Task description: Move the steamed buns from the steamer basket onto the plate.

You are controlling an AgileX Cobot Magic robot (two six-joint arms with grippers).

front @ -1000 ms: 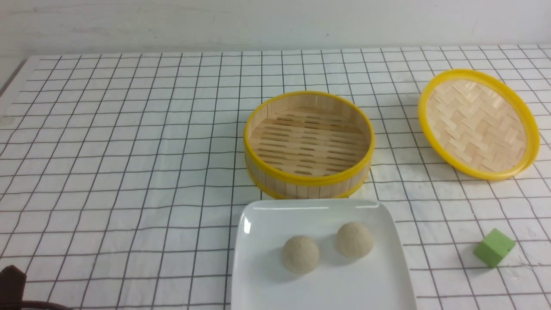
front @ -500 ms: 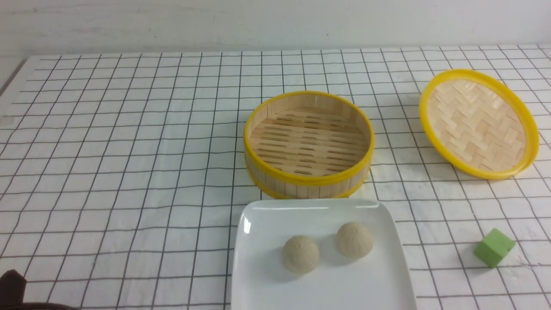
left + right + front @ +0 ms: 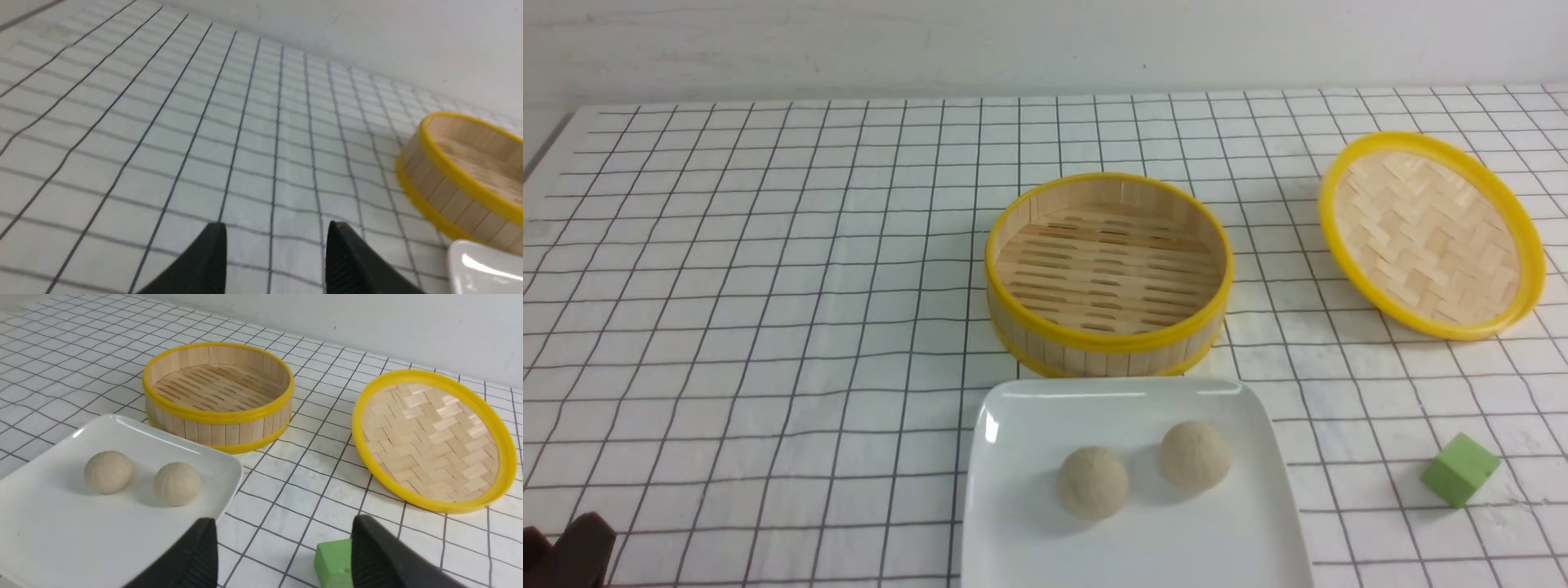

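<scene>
On the glossy white square plate [image 3: 1135, 539]: two pale round dough buns [image 3: 1093, 482], apart.
Round bamboo steamer basket [image 3: 1107, 273] touches the plate's far edge; left gripper [image 3: 274, 261] and right gripper [image 3: 282, 555] spread, gripping nothing.

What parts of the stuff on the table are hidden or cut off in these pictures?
- Plate: its near edge runs off the bottom of the front view.
- Green block: in the right wrist view, partly behind the right hand and cut by the frame's edge.
- Basket: in the left wrist view, cut by the frame's edge and blurred.
- Lid: what props up its tilted far side is hidden under it.
- Left hand: only its fingertips show.
</scene>
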